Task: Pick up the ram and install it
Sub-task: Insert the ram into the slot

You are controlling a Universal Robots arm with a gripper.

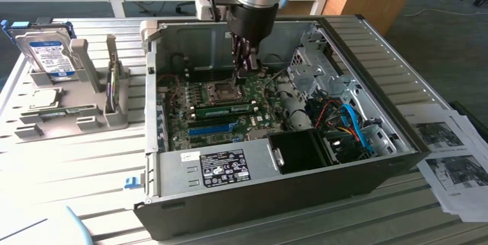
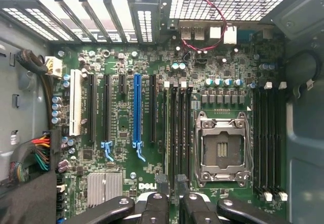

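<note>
Reaching down into the open computer case (image 1: 305,199), the arm holds its gripper (image 1: 246,75) just above the motherboard (image 1: 252,120), close beside the empty processor socket (image 1: 223,91) toward the exterior view's right.

Fingers (image 2: 161,183): observed standing apart, with a clear gap between the 2 tips and nothing clamped between them. In the wrist view the tips hover over one end of the black memory slots (image 2: 181,128) that run alongside the socket.

The ram (image 1: 225,109): found set on edge in the memory slots just beside the socket, on the side facing the long blue slot (image 1: 210,129). It runs parallel to the socket's side and, as far as the exterior view shows, sits apart from the fingers. Whether it is fully latched cannot be told.

Well apart from the socket, outside the case toward the exterior view's left, a grey holder (image 1: 91,116) rests on the desk (image 1: 76,165). It carries 1 silver hard drive (image 1: 47,53) upright and 1 flat silver processor chip (image 1: 42,97). Printed sheets (image 1: 450,159) lie outside the case, far from the socket toward the exterior view's right.
</note>
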